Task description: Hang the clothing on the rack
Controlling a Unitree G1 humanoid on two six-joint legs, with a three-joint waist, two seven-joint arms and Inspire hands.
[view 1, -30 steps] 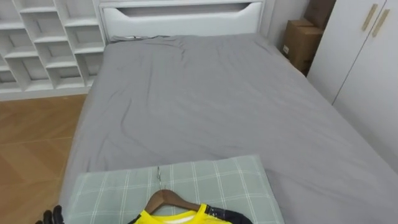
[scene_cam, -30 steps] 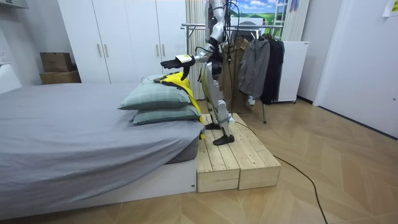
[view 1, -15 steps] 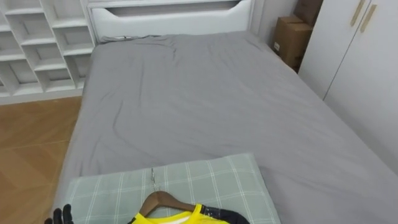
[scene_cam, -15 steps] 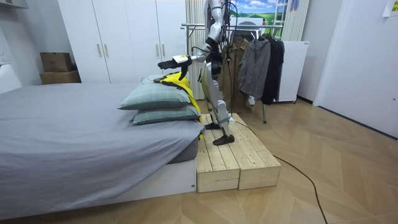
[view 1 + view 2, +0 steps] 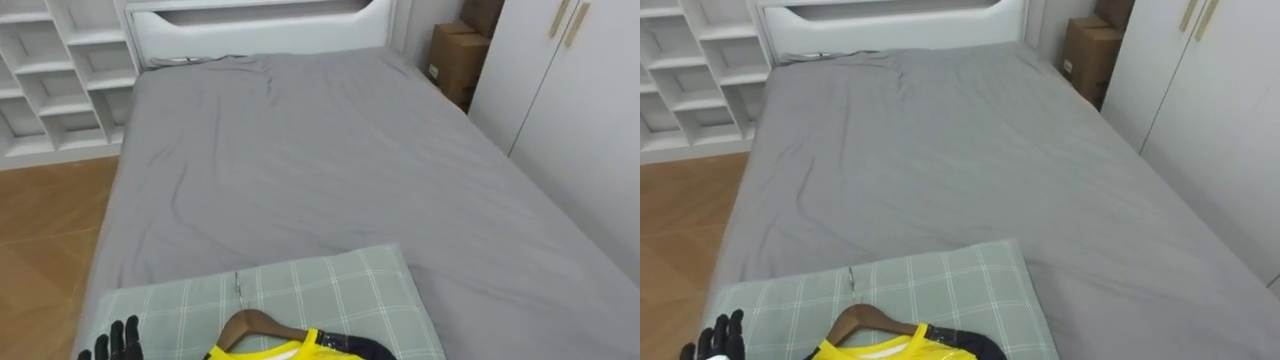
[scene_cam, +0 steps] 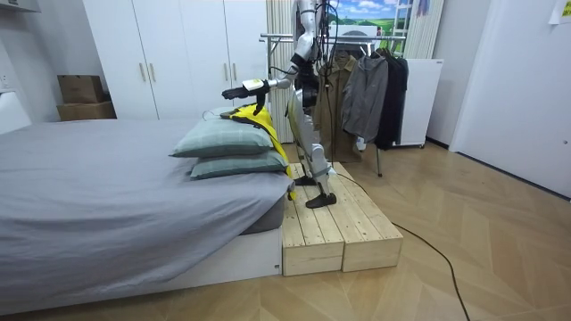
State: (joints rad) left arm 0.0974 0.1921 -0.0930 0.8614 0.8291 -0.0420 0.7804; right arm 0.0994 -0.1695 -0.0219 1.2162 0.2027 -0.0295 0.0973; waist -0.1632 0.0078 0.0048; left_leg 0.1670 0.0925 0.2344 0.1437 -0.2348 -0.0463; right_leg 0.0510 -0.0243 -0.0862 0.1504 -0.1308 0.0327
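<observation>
A yellow shirt (image 5: pixel 268 352) with dark trim lies on a wooden hanger (image 5: pixel 262 322) on the green checked pillow (image 5: pixel 330 290) at the foot of the grey bed (image 5: pixel 320 150). The hanger's thin metal hook (image 5: pixel 238 285) points toward the headboard. My left hand (image 5: pixel 115 342) is open with straight fingers above the pillow's left corner, to the left of the shirt and apart from it. In the room view I stand on a wooden platform (image 6: pixel 330 227) at the bed's end, left hand (image 6: pixel 234 92) stretched over the two stacked pillows (image 6: pixel 223 135) and the shirt (image 6: pixel 259 116).
White shelves (image 5: pixel 60 80) stand left of the headboard; a cardboard box (image 5: pixel 457 60) and white wardrobe doors (image 5: pixel 570 90) are on the right. Behind me a clothes rack (image 6: pixel 375 89) holds dark garments. Wooden floor (image 5: pixel 40 230) runs along the bed's left side.
My left hand has moved forward over the pillow and shows more of its fingers. The eye view has shifted slightly. The shirt and hanger lie as before.
</observation>
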